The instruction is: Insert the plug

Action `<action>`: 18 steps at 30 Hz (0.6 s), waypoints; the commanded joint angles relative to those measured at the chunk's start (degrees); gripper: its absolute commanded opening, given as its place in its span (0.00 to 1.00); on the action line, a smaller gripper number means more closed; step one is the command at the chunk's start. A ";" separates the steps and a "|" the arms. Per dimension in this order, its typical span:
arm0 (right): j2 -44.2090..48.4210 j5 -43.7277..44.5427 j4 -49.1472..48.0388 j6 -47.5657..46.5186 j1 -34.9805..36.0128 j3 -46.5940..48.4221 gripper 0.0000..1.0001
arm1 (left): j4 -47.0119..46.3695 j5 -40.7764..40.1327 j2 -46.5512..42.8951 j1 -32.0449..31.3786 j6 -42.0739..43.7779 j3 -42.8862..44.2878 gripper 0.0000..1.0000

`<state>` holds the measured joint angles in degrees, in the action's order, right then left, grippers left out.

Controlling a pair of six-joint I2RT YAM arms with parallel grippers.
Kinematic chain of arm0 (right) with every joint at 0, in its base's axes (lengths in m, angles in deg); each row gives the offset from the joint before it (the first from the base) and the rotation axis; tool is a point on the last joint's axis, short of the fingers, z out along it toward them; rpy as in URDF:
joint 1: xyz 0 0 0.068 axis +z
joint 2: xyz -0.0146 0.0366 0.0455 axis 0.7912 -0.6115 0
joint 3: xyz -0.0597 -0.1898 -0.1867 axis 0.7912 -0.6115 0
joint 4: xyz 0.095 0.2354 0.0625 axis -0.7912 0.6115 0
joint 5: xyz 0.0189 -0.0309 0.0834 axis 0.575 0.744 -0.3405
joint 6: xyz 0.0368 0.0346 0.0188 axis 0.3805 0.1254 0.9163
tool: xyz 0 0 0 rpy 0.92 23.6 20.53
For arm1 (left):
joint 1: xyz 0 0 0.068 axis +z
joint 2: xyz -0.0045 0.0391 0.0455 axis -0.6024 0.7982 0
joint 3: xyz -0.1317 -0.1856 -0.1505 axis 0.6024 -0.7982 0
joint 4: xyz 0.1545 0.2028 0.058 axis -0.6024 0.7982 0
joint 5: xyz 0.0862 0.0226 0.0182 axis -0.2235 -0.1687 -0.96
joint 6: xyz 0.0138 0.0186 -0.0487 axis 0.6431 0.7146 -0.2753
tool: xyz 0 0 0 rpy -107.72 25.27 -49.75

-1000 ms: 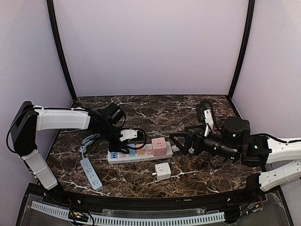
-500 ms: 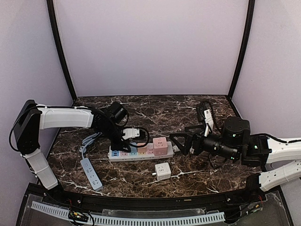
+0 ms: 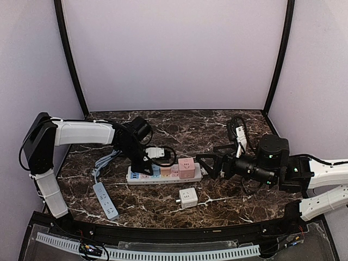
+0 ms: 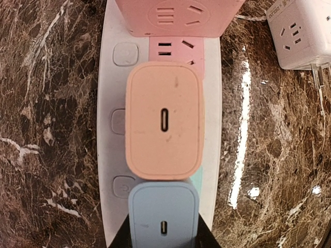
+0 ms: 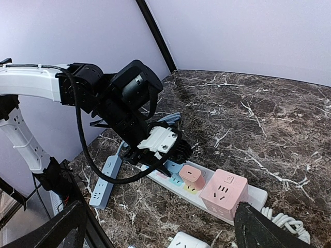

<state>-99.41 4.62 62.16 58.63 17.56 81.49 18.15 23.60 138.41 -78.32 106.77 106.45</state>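
On the glossy, white-veined brown marble counter (image 3: 217, 130), a white cube adapter (image 3: 188, 198) and a slim grey-blue strip (image 3: 105, 200) lay nearest, with bare room around them. Behind, the left fingers (image 4: 118, 242) clamped the rounded blue charger plug (image 4: 163, 221) over the white power strip (image 4: 106, 103), just beside a matte peach charger (image 4: 164, 120). The right fingers (image 5: 269, 227) gaped wide by the strip's right end, before plain lilac walls (image 3: 174, 54).

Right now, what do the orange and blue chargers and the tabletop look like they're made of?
Orange charger: moulded plastic, matte; soft even colour, rounded corners, faint scuffs.
Blue charger: likely the same matte plastic, same form.
Tabletop: dark brown marble look with white veins, polished, going by the bright glare streak; real stone or printed laminate cannot be told.
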 commanded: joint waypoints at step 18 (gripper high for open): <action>0.66 0.00 -1.37 -0.75 0.39 -0.31 0.99 | 1.47 -0.41 2.77 0.01 -2.37 -1.74 0.01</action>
<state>-99.41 4.60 62.16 58.63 17.56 81.49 17.23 23.78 138.12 -78.32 106.24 105.77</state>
